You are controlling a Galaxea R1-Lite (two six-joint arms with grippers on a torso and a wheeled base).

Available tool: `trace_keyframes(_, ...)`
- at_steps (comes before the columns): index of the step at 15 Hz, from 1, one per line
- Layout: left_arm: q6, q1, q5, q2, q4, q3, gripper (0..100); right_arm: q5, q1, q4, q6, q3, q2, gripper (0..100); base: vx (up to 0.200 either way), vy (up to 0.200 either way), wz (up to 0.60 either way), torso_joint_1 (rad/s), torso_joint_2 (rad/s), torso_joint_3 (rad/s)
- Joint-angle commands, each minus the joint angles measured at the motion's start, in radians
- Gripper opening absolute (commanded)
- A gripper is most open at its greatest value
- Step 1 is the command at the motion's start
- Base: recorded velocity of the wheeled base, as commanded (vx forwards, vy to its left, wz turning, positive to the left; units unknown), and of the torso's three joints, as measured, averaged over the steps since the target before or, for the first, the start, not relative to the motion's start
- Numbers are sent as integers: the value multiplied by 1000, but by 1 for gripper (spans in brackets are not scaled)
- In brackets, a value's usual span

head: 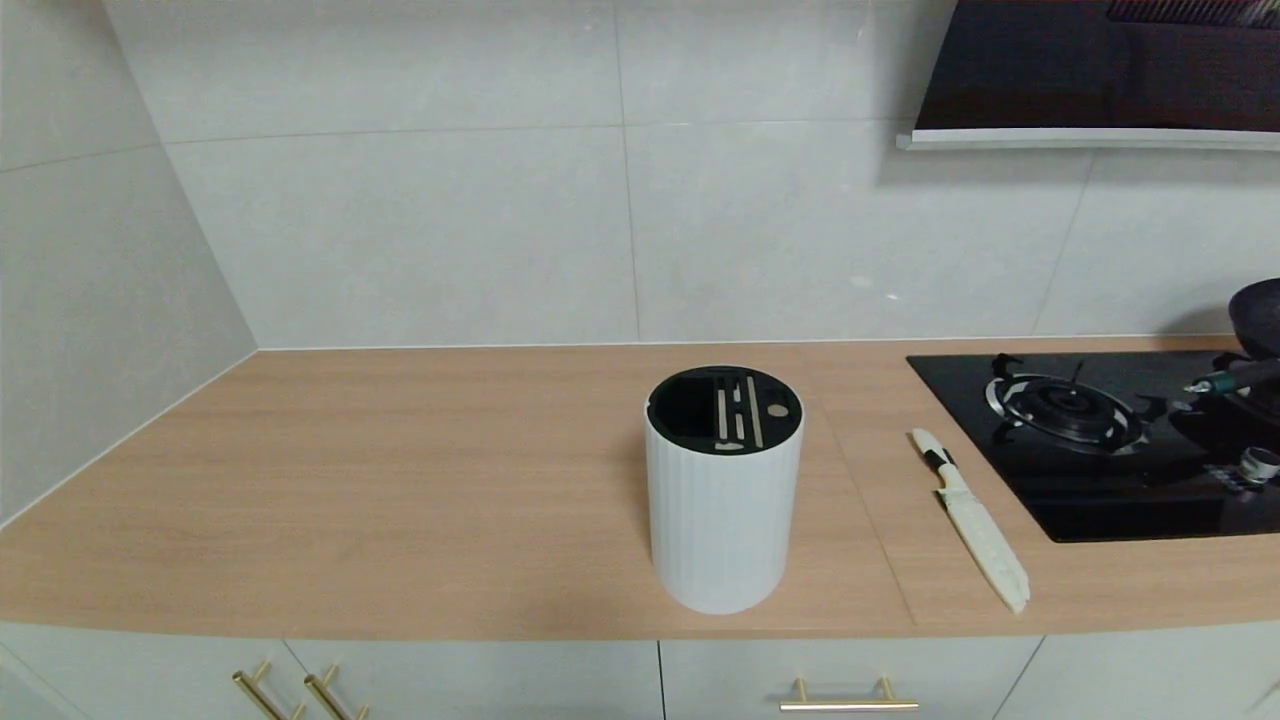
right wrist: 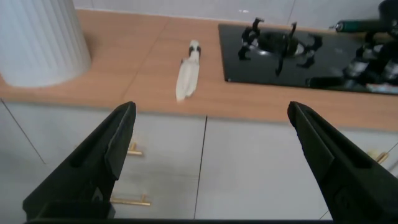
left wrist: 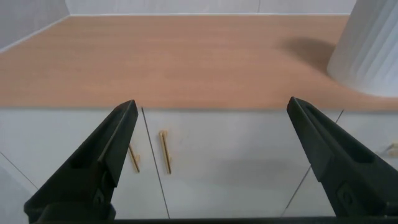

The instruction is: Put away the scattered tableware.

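Your left end effector (left wrist: 211, 102) and right end effector (right wrist: 210, 106) both stand wide open and hold nothing. Each hangs in front of the cupboard doors (left wrist: 217, 162), below the front edge of the tabletop (head: 400, 470).

On the tabletop's right end sits the black stove (head: 1100, 490). Near the middle stands the tall white ribbed holder (head: 722, 510), upright and close to the front edge. The knife (head: 975, 520) lies flat between the holder and the stove, apart from both, with its pale blade pointing towards the front edge.

Watch the knife first. It lies low and flat, so a pinch from above may slip off, and a nudge along its length could send it over the edge. A push sideways would drive it against the stove.

The holder is tall for its foot, so a blade that misses its slot and presses on the rim could tip it. Its black top shows several narrow slots and one wide dark opening, and nothing stands in any of them.
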Motion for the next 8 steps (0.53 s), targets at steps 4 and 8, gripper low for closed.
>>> trace_keyframes(4, 0, -1, 1, 0, 0, 0, 100, 0, 0, -1, -1, 0, 2, 100, 0, 0, 0, 278, -597, -314)
trace_keyframes(8, 0, -1, 1, 0, 0, 0, 100, 0, 0, -1, -1, 0, 2, 100, 0, 0, 0, 212, -438, -227)
